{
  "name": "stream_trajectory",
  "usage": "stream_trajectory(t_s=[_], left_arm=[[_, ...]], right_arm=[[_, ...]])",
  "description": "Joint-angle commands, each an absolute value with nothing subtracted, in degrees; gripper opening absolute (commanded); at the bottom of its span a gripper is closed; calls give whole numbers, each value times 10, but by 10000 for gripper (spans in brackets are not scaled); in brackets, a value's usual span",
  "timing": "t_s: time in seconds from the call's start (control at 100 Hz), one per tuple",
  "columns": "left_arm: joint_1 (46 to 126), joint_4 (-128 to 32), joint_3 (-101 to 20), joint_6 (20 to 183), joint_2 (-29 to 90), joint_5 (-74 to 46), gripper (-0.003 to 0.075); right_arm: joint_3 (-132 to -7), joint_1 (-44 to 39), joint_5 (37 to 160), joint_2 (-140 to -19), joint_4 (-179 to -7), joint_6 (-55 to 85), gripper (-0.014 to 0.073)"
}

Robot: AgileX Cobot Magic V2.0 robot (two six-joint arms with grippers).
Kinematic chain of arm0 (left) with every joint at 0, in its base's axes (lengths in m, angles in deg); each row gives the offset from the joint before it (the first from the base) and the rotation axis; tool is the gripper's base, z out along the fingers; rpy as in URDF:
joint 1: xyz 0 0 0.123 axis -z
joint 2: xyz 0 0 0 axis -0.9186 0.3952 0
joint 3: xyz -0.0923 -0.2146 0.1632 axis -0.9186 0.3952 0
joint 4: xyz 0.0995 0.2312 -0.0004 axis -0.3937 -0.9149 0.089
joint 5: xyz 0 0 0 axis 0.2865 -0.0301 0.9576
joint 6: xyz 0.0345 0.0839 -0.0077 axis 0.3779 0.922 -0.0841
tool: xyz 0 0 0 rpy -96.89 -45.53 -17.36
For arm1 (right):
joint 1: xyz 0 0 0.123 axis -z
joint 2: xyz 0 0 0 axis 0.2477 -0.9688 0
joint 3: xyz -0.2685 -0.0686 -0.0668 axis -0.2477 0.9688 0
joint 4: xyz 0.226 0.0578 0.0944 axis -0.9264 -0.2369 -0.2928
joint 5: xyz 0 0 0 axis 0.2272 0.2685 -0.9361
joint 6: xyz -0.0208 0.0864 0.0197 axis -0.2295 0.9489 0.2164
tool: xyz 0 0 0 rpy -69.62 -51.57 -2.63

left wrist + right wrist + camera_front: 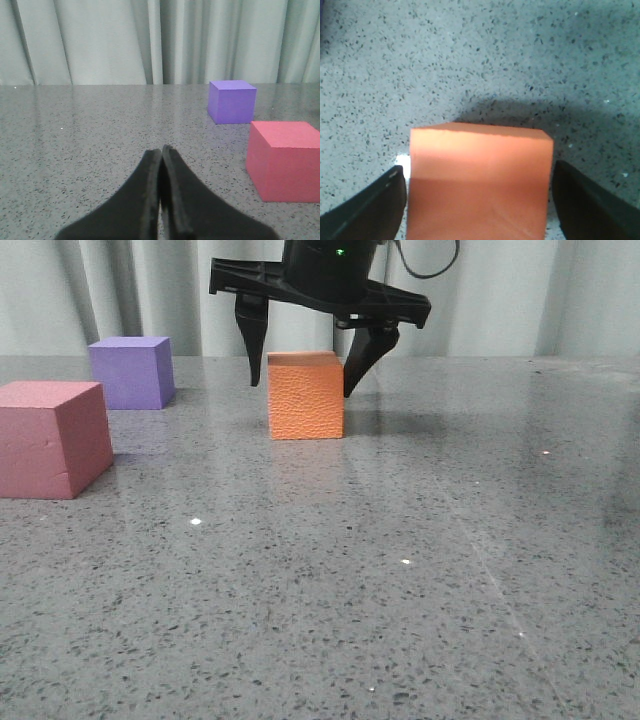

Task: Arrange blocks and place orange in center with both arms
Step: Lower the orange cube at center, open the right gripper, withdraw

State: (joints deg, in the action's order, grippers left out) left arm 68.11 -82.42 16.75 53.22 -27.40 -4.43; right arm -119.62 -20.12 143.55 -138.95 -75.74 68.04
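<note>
The orange cube [305, 405] stands on the grey speckled table, right of the other two blocks. My right gripper [303, 388] hangs over it, open, one finger on each side with a thin gap to the cube's faces. In the right wrist view the orange cube [480, 165] fills the space between the fingers of the right gripper [477, 170]. The purple cube [130, 372] stands at the back left, and the pink-red cube [50, 438] is nearer, at the left edge. My left gripper [161, 151] is shut and empty, low over the table, with the purple cube [231, 101] and pink-red cube [285, 160] ahead of it.
A pale curtain [120, 290] hangs behind the table's far edge. The tabletop [400, 570] is grey speckled stone. The left gripper does not show in the front view.
</note>
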Motion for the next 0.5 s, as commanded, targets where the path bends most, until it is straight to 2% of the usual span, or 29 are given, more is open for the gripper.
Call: stream_trajectory(t_s=[0.0,0.32,0.49], left_arm=[[685,-820,200,528,-293,-2,-19],[685,-820,200,528,-293,-2,-19],[685,-820,200,528,-293,-2,-19]], right_arm=[[-1217,-202,1406,-1334,-755,672,597],[-1215,-202,1386,-1224,-639,648,595],[-1192,-201,1410,-1164,-546,647,517]])
